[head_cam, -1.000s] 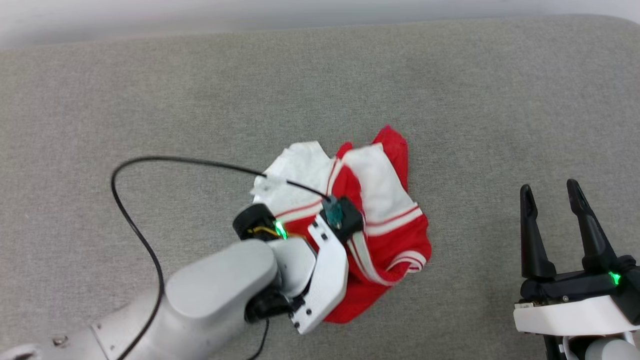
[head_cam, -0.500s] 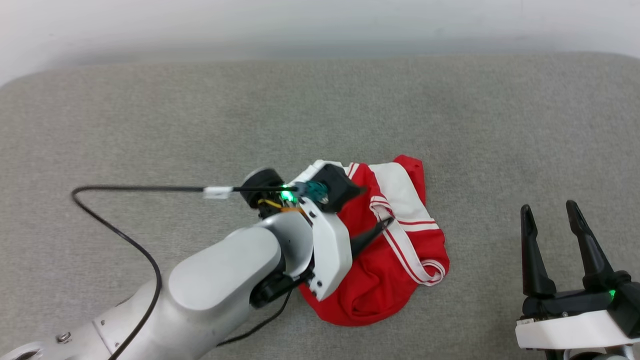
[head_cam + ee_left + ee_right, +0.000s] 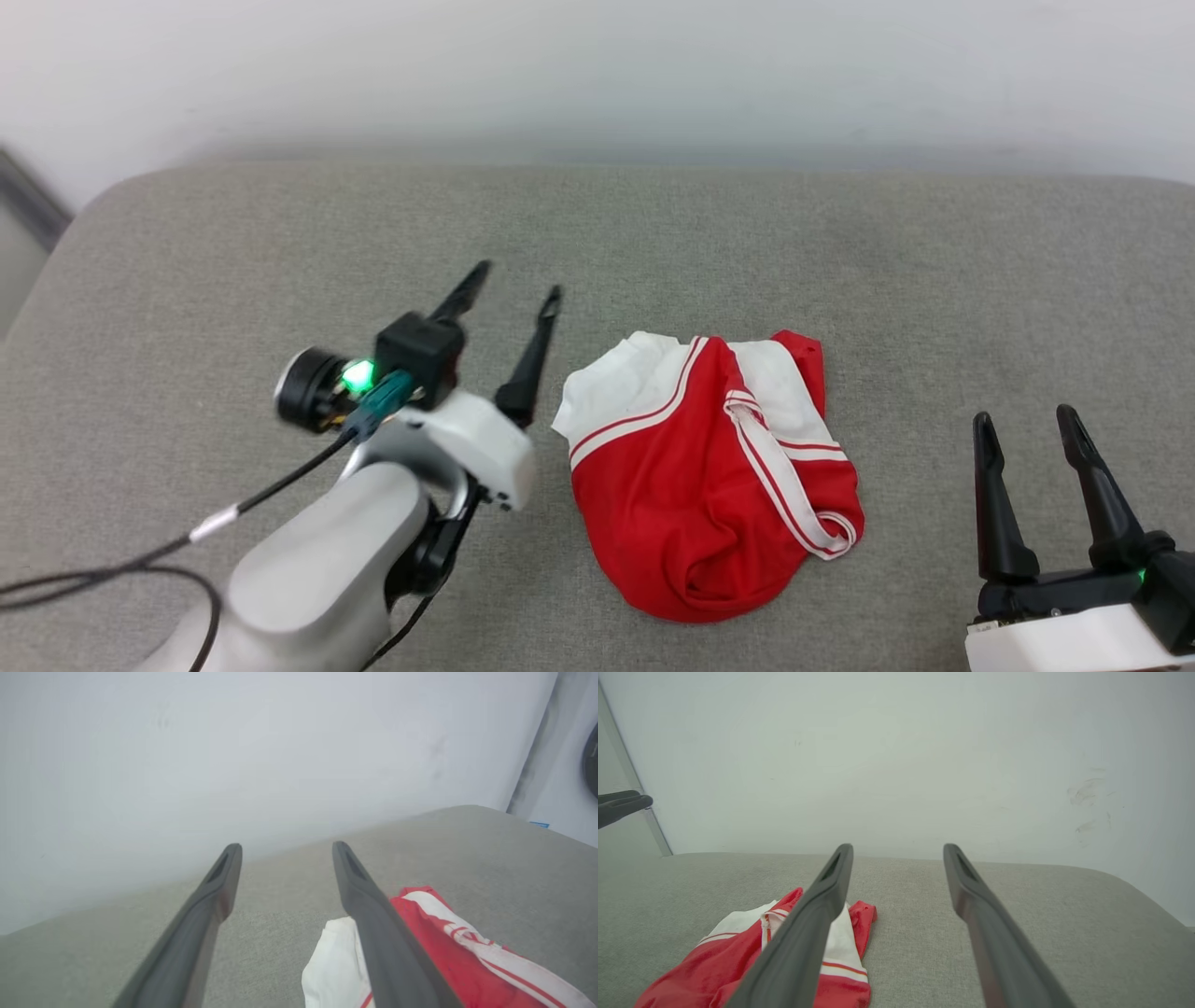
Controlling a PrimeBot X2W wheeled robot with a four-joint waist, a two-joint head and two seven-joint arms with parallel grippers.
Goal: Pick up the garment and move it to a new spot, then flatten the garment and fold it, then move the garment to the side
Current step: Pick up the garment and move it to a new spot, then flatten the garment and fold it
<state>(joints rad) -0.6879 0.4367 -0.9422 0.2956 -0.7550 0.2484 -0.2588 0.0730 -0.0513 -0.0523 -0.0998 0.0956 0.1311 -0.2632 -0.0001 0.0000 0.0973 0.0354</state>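
While crumpled on the grey cushion (image 3: 840,280), the garment (image 3: 709,495) between left pincer (image 3: 517,279) and right pincer (image 3: 1022,416), both agape.

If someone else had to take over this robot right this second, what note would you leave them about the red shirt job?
Left gripper: open and empty, beside the left edge of the garment. It let go of the garment within the last second.
Right gripper: open and empty, off to the garment's right, not touching it.
Garment: crumpled in a heap on the grey cushion, between the two grippers.
Done: the pick-up and set-down, it seems.
Left: flatten it, fold it, then move it to the side.
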